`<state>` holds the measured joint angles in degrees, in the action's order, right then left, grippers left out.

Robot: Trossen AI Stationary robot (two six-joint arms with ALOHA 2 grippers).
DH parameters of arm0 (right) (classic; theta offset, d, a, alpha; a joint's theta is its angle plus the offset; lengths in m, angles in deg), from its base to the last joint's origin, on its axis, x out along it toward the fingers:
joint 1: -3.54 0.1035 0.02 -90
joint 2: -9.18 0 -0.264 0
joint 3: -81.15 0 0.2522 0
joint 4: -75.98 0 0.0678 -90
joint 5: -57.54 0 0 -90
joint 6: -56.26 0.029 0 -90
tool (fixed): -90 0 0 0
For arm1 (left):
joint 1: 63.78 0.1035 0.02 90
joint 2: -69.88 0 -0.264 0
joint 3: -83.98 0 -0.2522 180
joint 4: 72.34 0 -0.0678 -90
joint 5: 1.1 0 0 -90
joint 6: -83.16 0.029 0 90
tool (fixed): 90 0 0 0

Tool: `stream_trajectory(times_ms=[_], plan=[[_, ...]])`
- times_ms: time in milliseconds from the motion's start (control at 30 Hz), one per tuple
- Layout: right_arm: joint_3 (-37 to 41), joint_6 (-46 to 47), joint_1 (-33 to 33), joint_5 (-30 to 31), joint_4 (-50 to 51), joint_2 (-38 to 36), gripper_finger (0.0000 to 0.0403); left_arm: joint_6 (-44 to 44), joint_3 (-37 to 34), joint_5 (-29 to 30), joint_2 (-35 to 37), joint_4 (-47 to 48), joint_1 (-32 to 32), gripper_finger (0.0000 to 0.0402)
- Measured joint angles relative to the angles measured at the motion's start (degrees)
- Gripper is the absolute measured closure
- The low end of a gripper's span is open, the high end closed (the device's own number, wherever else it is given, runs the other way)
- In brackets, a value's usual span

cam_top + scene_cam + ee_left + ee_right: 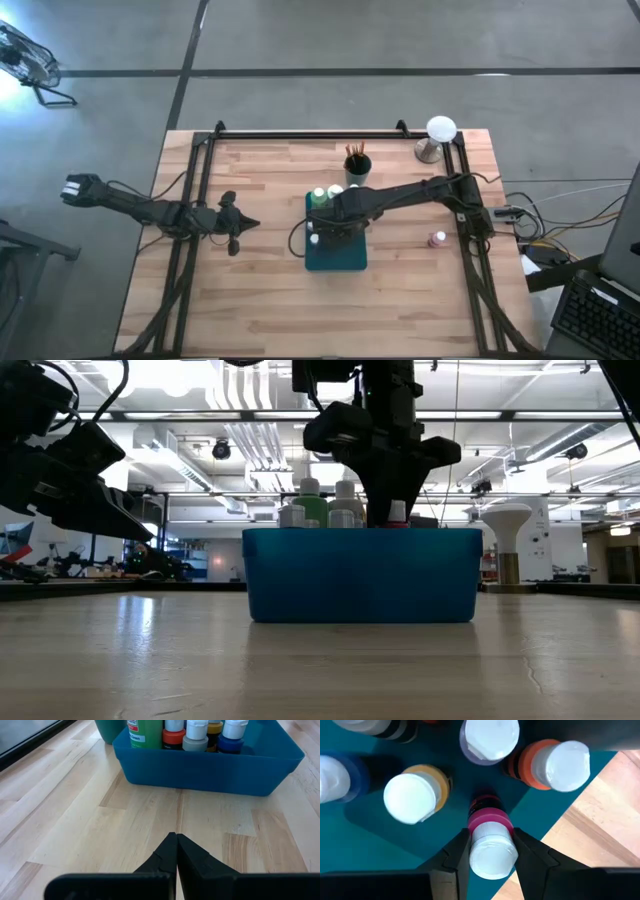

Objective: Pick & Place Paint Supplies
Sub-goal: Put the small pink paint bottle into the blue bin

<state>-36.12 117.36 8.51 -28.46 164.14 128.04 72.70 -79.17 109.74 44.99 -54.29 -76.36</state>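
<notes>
From above, at centre frame, we see the right gripper point(335, 228) reaching over the teal tray point(340, 258), while the left gripper point(243, 224) waits at mid-left, fingers pressed together. At table level, bottles crowd the tray point(360, 575). Up close, lower centre, our right gripper point(490, 852) pinches a pink bottle point(491, 845) by its white cap.

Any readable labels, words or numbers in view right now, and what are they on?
"Green": partly cut-off word on the label of the tall green bottle in the blue tray.
That label's finer print: too small to read.
Other paint bottles: no legible text.
</notes>
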Motion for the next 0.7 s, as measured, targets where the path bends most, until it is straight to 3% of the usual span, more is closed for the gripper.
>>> stream_trajectory(times_ms=[700], plan=[[2.16, -2.41, -1.46, -3.35, -2.81, -0.09, 0.0289, -0.01, 0.0, 0.0, 0.0, 0.0, 0.02, 0.0394]])
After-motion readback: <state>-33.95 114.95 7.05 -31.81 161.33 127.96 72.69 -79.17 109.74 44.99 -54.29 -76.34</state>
